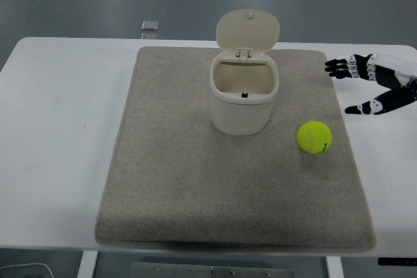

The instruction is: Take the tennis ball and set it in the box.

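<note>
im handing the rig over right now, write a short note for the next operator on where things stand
Right hand: open, fingers spread, holding nothing, over the table's right side, up and to the right of the ball.
Left hand: not in view.
Tennis ball: resting on the grey mat, to the right of the box and a little nearer, not touching it.
Box: upright on the mat, lid flipped open, nothing seen inside.
Done: nothing yet; ball not grasped.
Left: bring the right hand to the ball, grasp, lift, drop it into the open box.
</note>
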`<state>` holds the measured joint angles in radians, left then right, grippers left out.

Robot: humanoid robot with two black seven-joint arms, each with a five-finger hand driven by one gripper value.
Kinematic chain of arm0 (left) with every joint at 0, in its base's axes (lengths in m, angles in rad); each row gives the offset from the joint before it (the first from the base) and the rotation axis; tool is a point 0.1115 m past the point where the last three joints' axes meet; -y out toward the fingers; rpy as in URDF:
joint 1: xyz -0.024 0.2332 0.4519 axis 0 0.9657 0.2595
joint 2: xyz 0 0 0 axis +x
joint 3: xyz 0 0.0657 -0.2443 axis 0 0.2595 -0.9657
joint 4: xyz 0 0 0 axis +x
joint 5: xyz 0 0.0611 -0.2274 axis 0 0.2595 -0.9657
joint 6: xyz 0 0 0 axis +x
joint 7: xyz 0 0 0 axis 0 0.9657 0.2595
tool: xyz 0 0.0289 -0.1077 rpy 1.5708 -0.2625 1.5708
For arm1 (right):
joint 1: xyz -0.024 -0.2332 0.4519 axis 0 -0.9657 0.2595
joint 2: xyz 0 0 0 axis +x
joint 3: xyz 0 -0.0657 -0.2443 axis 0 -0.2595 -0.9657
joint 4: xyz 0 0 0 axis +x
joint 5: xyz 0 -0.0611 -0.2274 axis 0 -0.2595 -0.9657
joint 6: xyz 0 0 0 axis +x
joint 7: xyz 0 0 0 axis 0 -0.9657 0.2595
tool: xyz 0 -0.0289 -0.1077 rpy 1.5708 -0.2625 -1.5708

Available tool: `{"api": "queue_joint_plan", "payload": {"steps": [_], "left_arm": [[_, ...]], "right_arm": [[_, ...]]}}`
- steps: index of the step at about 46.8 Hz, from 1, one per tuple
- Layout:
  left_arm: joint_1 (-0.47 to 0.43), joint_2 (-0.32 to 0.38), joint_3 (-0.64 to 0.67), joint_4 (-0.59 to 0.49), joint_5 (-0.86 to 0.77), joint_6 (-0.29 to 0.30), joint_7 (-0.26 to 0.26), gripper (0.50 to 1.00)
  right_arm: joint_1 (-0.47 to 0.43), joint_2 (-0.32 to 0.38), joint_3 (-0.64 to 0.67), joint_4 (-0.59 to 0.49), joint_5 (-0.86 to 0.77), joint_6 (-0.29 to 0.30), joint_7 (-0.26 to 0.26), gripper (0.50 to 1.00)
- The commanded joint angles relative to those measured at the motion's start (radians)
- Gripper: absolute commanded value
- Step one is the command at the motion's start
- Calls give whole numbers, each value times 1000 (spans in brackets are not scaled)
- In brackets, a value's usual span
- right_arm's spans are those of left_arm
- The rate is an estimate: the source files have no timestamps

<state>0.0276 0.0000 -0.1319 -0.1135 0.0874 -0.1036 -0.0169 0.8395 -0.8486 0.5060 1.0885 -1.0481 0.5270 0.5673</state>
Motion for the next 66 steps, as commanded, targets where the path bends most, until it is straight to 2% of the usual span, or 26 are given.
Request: {"api": "queue_joint_plan", "payload": {"steps": [1,7,12,19,27,39,50,66], "left_arm": [[0,0,0,0,0,-1,0,992],[0,0,0,0,0,-1,0,992],[0,0,0,0,0,-1,0,992],[0,0,0,0,0,-1,0,992],[0,0,0,0,0,-1,0,992],[0,0,0,0,0,-1,0,992],[0,0,0,0,0,1,0,992],[0,0,0,0,0,1,0,992]], "right_arm": [[-3,-27,-12,42,-30,-4,14,913],[-3,-55,-49,86,-59,-10,28,913],[-3,-60,-69,111,-95,-44,36,913],[-25,-49,-98,117,-151,-180,37,913],[-37,-47,-147,133,-187,-245,44,913],[-62,-23,-221,139,-245,-418,44,909],[-69,-10,-224,137,-247,-459,44,905],[-71,43,-227,111,-256,-464,40,897]]}}
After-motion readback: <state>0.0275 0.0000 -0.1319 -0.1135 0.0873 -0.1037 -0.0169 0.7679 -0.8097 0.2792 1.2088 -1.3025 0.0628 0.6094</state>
